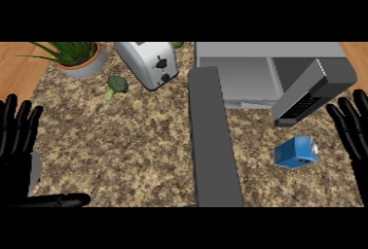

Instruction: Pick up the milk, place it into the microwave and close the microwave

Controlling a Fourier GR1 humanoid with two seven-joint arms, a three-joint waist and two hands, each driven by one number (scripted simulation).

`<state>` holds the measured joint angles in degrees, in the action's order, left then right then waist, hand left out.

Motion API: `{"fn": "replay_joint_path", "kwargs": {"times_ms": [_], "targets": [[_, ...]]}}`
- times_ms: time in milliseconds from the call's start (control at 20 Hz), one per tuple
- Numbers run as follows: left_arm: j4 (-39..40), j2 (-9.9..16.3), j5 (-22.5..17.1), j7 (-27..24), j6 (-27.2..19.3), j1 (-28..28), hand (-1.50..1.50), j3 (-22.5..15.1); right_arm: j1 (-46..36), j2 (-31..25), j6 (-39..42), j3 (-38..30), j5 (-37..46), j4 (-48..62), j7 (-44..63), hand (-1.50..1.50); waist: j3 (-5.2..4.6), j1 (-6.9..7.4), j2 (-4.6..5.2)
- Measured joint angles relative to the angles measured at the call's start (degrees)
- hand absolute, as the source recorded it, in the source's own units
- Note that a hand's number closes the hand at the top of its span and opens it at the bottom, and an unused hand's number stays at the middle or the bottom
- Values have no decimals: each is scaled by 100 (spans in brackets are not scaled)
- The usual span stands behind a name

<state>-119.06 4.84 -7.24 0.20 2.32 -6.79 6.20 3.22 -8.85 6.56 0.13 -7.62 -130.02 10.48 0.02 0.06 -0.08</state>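
Observation:
The milk (295,152) is a small blue carton lying on the speckled counter at the right, in front of the microwave. The microwave (273,63) stands at the back right with its inside showing. Its door (310,92) swings out toward me, a long grey slab; the dark panel at the right is its control panel. My right hand (354,127) rests open at the right edge, fingers up, a little right of the milk and not touching it. My left hand (17,133) rests open at the left edge, fingers up, its thumb (54,200) lying along the bottom.
The microwave's long grey door (212,141) runs down the counter's middle, left of the milk. A silver toaster (149,63) stands at the back, with a broccoli floret (115,86) and a potted plant (75,57) to its left.

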Motion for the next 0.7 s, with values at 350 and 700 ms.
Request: {"fn": "replay_joint_path", "kwargs": {"times_ms": [350,700], "targets": [[-462,83,-466,70,370,-582,-150,341,381,23,-29,-223,247,-240,137,-150,-2,4,-2],[-828,54,-810,113,696,-1007,-150,642,647,203,100,-268,475,215,-238,-150,-2,10,1]]}}
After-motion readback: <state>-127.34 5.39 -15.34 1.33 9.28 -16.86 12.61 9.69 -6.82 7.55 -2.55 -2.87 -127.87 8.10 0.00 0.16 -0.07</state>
